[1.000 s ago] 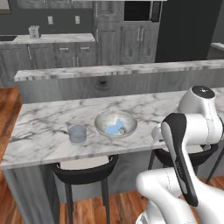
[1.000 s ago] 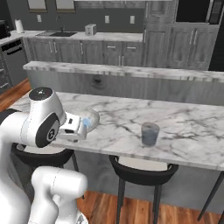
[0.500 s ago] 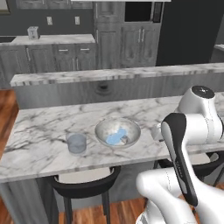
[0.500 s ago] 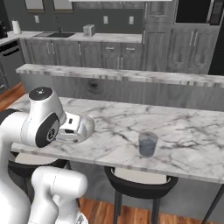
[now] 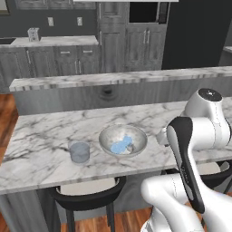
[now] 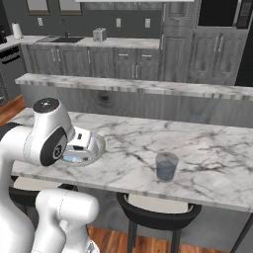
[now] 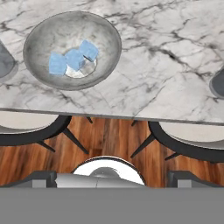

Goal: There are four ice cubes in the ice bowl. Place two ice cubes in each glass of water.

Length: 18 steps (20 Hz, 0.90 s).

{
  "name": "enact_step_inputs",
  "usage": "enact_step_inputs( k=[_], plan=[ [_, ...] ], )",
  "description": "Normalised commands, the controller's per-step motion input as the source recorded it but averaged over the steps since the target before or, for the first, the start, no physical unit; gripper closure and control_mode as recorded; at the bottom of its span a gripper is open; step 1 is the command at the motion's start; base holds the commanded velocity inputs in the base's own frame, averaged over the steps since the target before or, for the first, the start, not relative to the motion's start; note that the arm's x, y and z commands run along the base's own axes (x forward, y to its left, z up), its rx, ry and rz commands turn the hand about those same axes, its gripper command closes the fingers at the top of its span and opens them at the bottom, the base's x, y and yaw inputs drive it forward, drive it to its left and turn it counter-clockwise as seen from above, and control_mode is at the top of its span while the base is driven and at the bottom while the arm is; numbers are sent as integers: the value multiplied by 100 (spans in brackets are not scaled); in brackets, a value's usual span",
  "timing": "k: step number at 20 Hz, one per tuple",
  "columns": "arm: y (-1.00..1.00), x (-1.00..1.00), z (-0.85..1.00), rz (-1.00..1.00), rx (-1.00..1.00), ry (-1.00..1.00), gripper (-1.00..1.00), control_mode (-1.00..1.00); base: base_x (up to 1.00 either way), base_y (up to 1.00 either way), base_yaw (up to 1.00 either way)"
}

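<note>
The ice bowl [image 5: 123, 140] is a wide grey metal bowl standing near the counter's front edge; its rim [image 7: 111, 41] sits upper left in the hand view. Pale blue ice cubes [image 7: 75, 59] cluster in its middle, also seen as ice cubes [image 5: 120, 146]. One glass of water [image 5: 79, 152] stands left of the bowl, at the left edge as a glass [image 7: 4, 63]. The second glass [image 6: 166, 166] stands to the right, cut off as a glass [image 7: 217, 83]. My gripper [image 7: 113, 178] is open and empty, above the counter's front edge, right of the bowl; the arm partly hides the gripper [image 6: 81, 143].
Dark stools [image 5: 86, 192] [image 6: 158, 207] are tucked under the marble counter [image 5: 41, 149]. A raised ledge [image 5: 113, 79] runs behind it, with grey cabinets beyond. Wooden floor [image 7: 109, 135] lies below the counter edge.
The whole picture has shifted: the base has driven closer and sideways along the counter. Bowl and glasses stay in place on the counter. The gripper has stayed open.
</note>
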Motion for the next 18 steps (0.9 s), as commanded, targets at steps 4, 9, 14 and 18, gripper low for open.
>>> enact_step_inputs(
  k=[4,9,14,18],
  plan=[
    [0,0,0,0,0,0,-100,100,25,0,0],
    [0,0,0,0,0,0,-100,100,10,0,0],
    [0,0,13,0,0,-5,-100,-100,0,0,0],
    [0,-3,49,0,3,-18,-100,-100,0,0,0]
  ],
)
